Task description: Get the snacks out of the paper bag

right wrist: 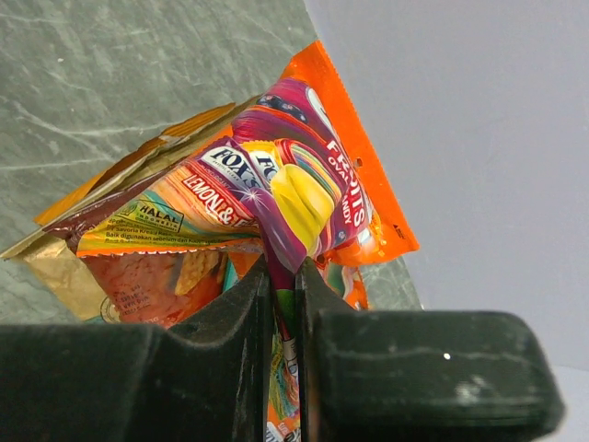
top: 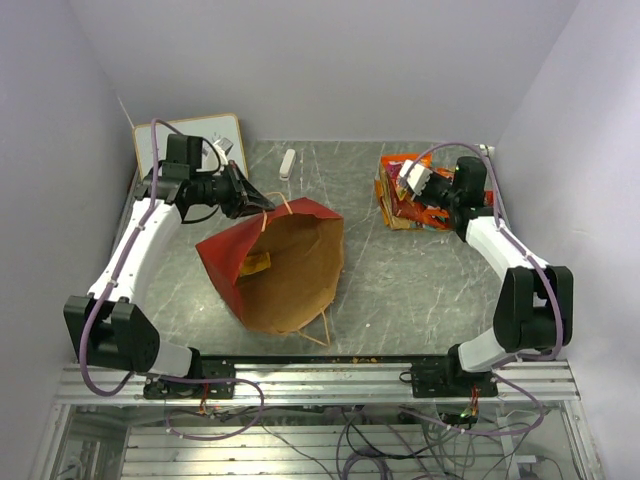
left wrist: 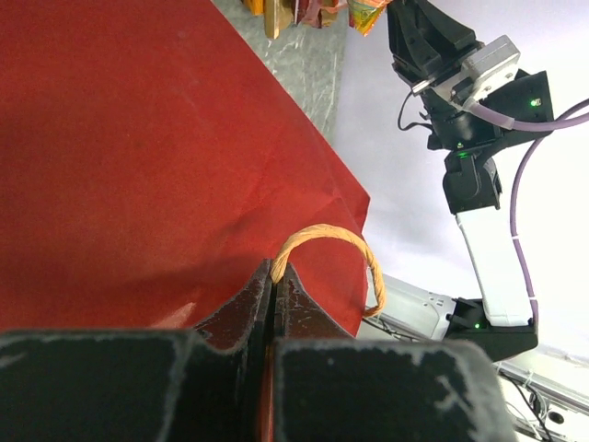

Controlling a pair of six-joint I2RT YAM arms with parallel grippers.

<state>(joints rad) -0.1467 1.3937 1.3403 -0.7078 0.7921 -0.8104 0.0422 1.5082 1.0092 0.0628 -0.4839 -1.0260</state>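
Observation:
The paper bag (top: 285,270) lies on its side in mid-table, red outside, its brown mouth facing the near edge. One orange packet (top: 257,264) shows inside it. My left gripper (top: 258,203) is shut on a cord handle at the bag's far rim. Several snacks (top: 408,205) lie piled at the back right. My right gripper (right wrist: 285,272) is shut on an orange and purple candy packet (right wrist: 304,175) just above that pile, with other packets (right wrist: 138,272) under it.
A white whiteboard (top: 200,135) leans at the back left corner and a small white marker (top: 288,162) lies by the back wall. Grey walls close in the table on three sides. The metal rail (top: 320,380) runs along the near edge.

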